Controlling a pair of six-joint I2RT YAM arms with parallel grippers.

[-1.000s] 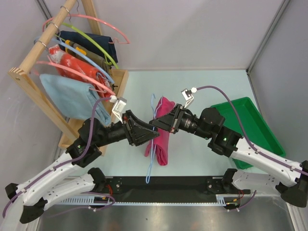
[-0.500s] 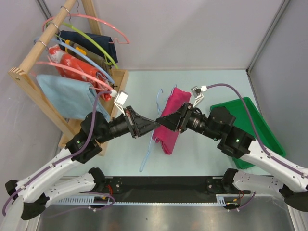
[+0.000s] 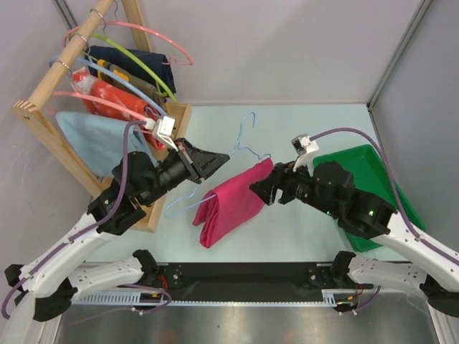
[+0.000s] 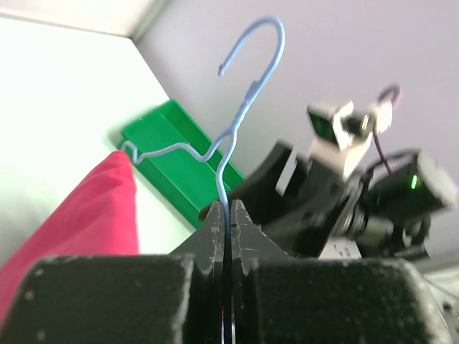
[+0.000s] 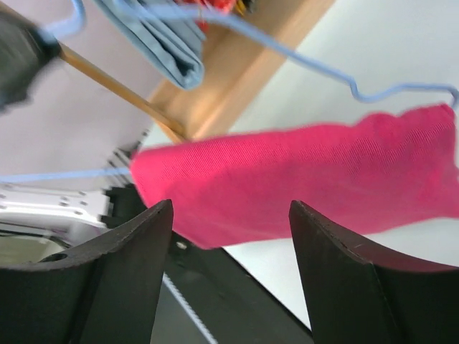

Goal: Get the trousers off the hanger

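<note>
The light-blue wire hanger (image 3: 244, 136) hangs tilted above the table, hook toward the back. My left gripper (image 3: 217, 158) is shut on its wire just below the hook. In the left wrist view the wire (image 4: 228, 161) runs straight up out of the closed left gripper (image 4: 229, 209). The magenta trousers (image 3: 231, 203) are draped over the hanger's lower bar and slant down toward the front left. My right gripper (image 3: 259, 190) is open at their right end. In the right wrist view the trousers (image 5: 308, 172) hang just beyond the right gripper (image 5: 231, 204), with nothing between its fingers.
A wooden rack (image 3: 39, 118) at the back left carries several hangers with clothes, among them a pale blue cloth (image 3: 93, 143) and a red-orange one (image 3: 115, 97). A green tray (image 3: 384, 193) stands at the right under my right arm. Grey walls close the back and the sides.
My left gripper closed on the hanger wire and lifted it up and toward the back, swinging the trousers onto a slant. My right gripper opened, let go and drew back to the right.
</note>
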